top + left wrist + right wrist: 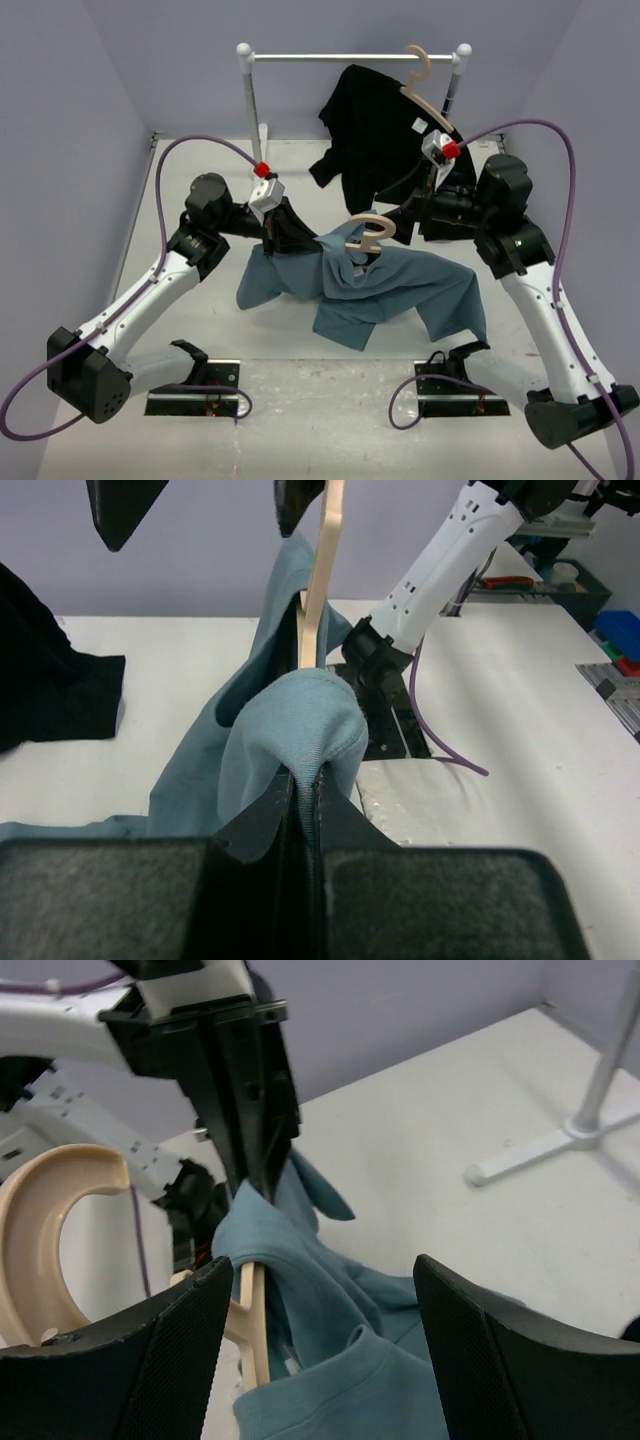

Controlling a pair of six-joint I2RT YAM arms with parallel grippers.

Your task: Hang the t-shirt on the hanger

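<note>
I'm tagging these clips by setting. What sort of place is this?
Most likely a robotics lab test cell, not a home: plain lavender walls box in a white table, a garment rail stands on it as a prop, and storage bins sit beyond.

My white table (320, 425) carries the slate-blue t-shirt (400, 290) across its middle — one part of it is raised off the surface. At the far edge stands the rack (247, 100), the black shirt (370, 120) hanging from it — my base plates (195, 400) sit along the near edge.
</note>
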